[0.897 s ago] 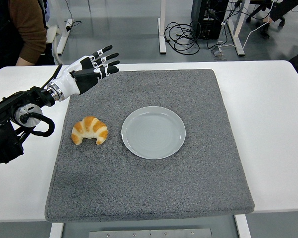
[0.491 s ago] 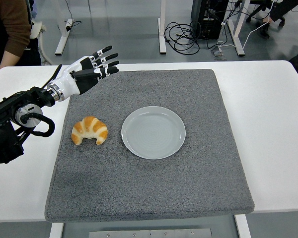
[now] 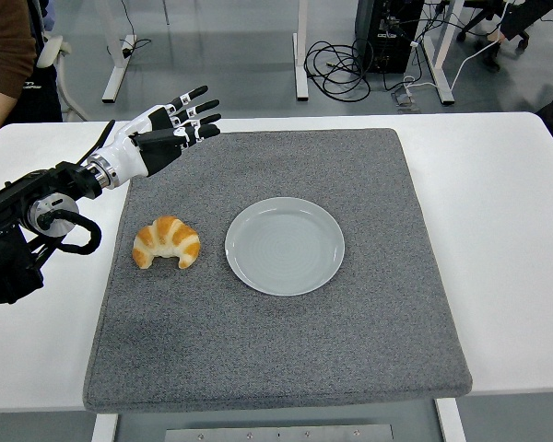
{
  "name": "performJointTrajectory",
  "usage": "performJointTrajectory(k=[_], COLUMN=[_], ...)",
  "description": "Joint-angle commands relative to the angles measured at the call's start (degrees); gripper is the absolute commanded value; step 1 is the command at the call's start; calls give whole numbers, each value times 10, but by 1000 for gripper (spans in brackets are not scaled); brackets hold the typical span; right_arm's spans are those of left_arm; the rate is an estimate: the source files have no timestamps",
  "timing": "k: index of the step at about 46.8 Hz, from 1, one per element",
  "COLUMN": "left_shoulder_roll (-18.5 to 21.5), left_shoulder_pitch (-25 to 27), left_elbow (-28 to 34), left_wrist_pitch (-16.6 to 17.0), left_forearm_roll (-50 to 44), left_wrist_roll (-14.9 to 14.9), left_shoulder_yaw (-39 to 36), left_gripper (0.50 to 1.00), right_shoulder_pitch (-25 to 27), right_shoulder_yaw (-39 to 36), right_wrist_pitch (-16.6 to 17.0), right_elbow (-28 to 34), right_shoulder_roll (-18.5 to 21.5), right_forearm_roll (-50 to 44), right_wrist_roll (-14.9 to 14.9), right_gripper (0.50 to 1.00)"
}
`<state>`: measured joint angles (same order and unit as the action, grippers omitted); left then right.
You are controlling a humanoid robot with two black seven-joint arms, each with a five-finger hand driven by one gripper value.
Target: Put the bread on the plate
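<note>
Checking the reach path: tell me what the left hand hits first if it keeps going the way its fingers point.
Probably nothing: the left hand points right and slightly away, over the mat's far edge. The bread and plate lie nearer, off that line. Height is unclear.

Rough grey felt, glazed ceramic, browned crust, smooth white worktop

The mat [image 3: 286, 359] looks like coarse, matt grey felt cloth with a fuzzy nap; on it the plate [image 3: 285, 246] is smooth, pale grey and faintly glossy, like glazed ceramic, and the bread [image 3: 167, 242] has a golden, slightly shiny baked crust. The worktop [image 3: 507, 230] is smooth matt white. The left hand [image 3: 161, 133] shows hard white and black plastic shells, fingers [image 3: 195, 112] included.
</note>
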<state>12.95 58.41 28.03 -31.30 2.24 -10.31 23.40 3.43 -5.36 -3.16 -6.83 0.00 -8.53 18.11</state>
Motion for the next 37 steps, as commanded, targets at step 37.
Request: performJointTrajectory(k=[37], left_shoulder_roll=[0], left_shoulder_pitch=[1], left_elbow=[0], left_wrist_pitch=[0], left_forearm_roll=[8], left_wrist_roll=[-1], left_shoulder_yaw=[-6], left_gripper=[969], right_shoulder_pitch=[0], right_shoulder_yaw=[0], right_wrist_pitch=[0], right_elbow=[0], right_shoulder_roll=[0], right_forearm_roll=[0], right_wrist_roll=[0], right_gripper=[1000])
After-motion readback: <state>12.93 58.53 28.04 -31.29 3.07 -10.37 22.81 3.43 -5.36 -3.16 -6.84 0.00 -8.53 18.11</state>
